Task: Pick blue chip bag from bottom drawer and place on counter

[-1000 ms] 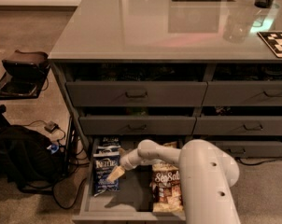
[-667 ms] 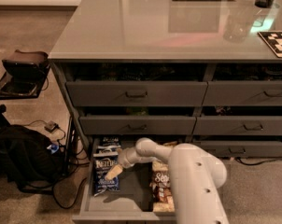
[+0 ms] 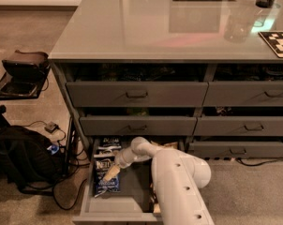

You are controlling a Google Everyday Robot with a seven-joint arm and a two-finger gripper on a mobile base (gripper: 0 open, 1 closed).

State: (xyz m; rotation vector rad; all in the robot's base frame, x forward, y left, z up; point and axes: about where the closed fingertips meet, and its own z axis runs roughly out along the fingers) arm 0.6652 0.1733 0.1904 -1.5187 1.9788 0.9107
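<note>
1. Leftward swing of arm (image 3: 179,182) bulk since 1 s ago; hardly any shift of gripper (image 3: 111,172).
2. Camera view: gripper low in drawer (image 3: 114,216), right over blue bag (image 3: 104,182); grip state: can't tell.
3. Progress: early. Blue bag not lifted, flat on drawer floor, left side. Still to do: grasp, lift, set on counter (image 3: 155,27).
4. Looks: dark blue, glossy, white lettering.

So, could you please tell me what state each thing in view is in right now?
Bottom drawer: pulled open.
Blue chip bag: lying flat in the open drawer, on its left side.
Hand: down inside the open drawer, over the bag.
Counter: no chip bag on it yet.
Top left drawer: pushed in.
</note>
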